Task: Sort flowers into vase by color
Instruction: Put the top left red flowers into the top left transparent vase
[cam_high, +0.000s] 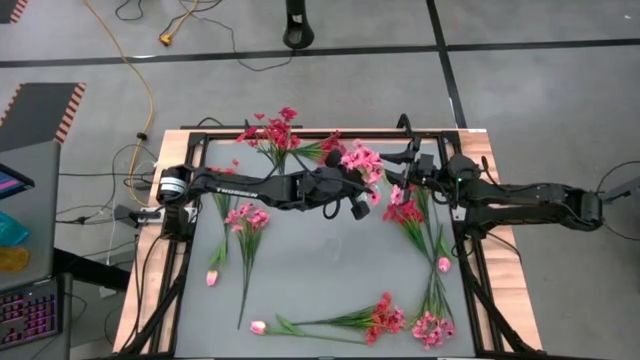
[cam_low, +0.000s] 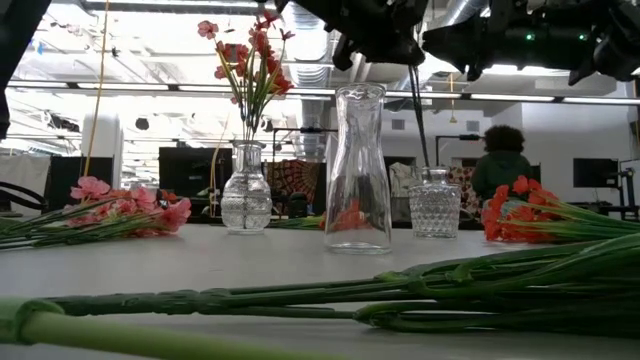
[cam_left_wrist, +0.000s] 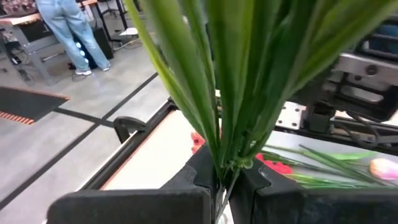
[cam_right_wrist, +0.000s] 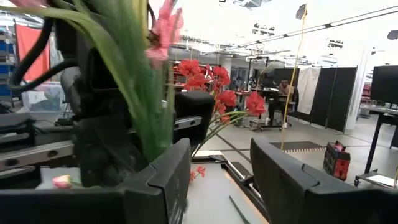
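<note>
Where "TROSSEN" marks the left arm (cam_high: 232, 190), end effector (cam_left_wrist: 225, 180) clamps green stems (cam_left_wrist: 217, 93)

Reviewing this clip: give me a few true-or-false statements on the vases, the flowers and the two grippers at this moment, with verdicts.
1. The left gripper is shut on a flower spray. True.
2. The right gripper has its fingers pressed together. False: they stand open, nothing between them.
3. The tall clear vase is full of flowers. False: it holds none.
4. The small round vase holds red flowers. True.
5. No flowers lie on the table. False: several sprays lie on it, such as a pink spray.
</note>
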